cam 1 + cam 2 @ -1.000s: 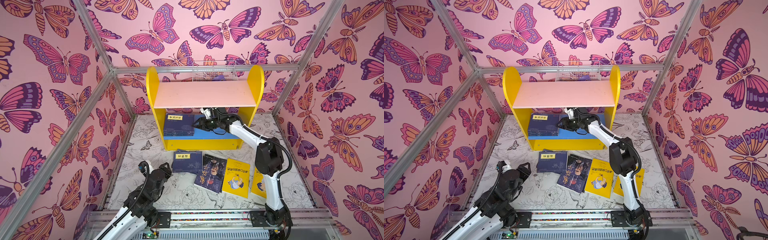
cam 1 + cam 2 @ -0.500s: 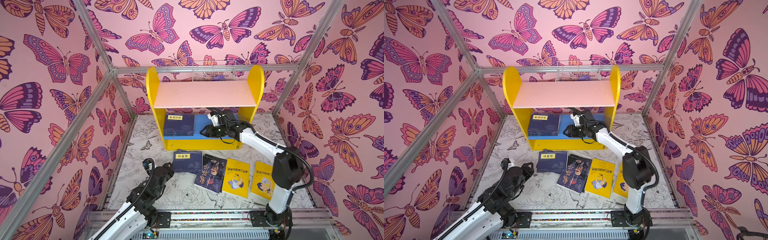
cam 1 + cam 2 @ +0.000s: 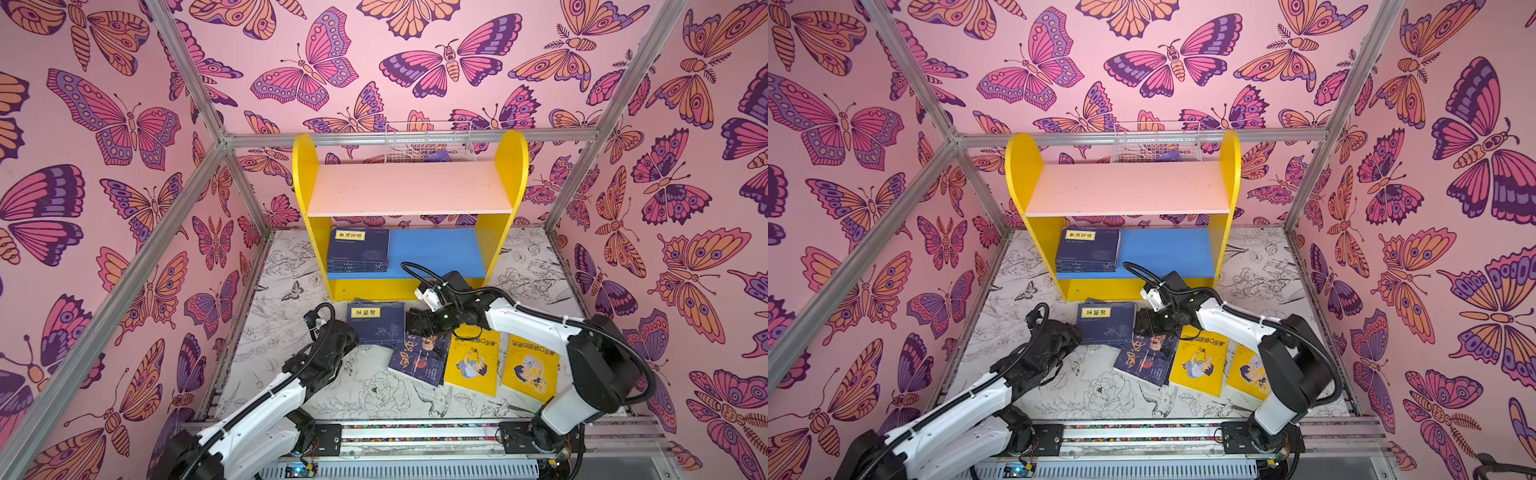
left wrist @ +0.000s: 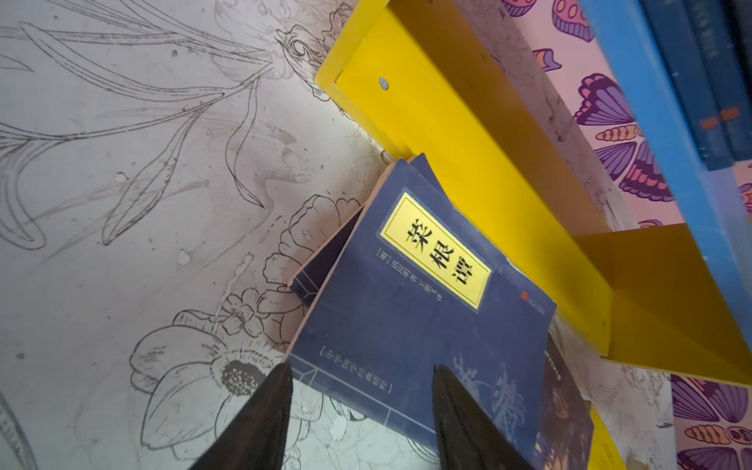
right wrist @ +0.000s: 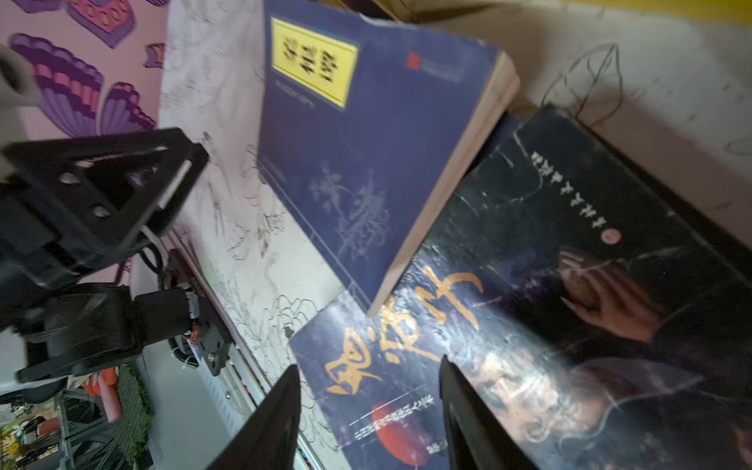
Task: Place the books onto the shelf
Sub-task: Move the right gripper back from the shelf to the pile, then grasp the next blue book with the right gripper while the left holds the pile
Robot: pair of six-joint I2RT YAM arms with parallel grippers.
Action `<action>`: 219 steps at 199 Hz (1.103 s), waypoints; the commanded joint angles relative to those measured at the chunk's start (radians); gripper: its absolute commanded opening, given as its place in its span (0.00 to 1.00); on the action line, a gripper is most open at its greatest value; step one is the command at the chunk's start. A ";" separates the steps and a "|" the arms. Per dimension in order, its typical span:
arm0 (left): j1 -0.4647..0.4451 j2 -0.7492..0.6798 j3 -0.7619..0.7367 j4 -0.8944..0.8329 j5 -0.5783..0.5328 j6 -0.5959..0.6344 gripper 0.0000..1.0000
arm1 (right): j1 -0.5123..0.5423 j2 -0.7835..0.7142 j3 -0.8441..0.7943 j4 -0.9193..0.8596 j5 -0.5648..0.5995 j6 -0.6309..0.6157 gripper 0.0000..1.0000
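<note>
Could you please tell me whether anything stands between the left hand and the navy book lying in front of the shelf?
Nothing visible does: the left hand is open right at the near edge of the navy book.

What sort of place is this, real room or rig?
Probably a staged robot test cell, not a room: butterfly-print wall panels, aluminium frame, robot base rail in front, small shelf.

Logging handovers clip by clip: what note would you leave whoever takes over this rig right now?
Left gripper: open, empty, beside the floor's navy yellow-labelled paperback.
Right gripper: open, empty, over the dark glossy paperback.
Done: navy paperback stack lies on the blue lower board of the yellow-sided shelf.
Left: floor navy books, the dark one, two yellow cartoon-cover books.
</note>
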 commanded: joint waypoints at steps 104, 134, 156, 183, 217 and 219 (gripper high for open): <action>0.036 0.378 -0.068 0.346 0.035 0.046 0.49 | 0.002 0.202 0.098 0.096 -0.076 0.050 0.55; 0.036 0.452 -0.059 0.353 0.073 0.031 0.44 | 0.004 0.206 0.114 0.133 -0.101 0.078 0.53; 0.034 0.474 -0.059 0.355 0.094 0.023 0.43 | 0.008 0.202 0.135 0.143 -0.129 0.085 0.49; 0.028 0.461 -0.082 0.357 0.103 0.021 0.42 | 0.010 0.169 0.134 0.196 -0.163 0.118 0.45; 0.023 0.425 -0.118 0.359 0.111 0.018 0.43 | 0.016 0.132 0.142 0.236 -0.184 0.153 0.38; 0.023 0.423 -0.119 0.359 0.111 0.018 0.43 | 0.016 0.131 0.142 0.236 -0.183 0.153 0.38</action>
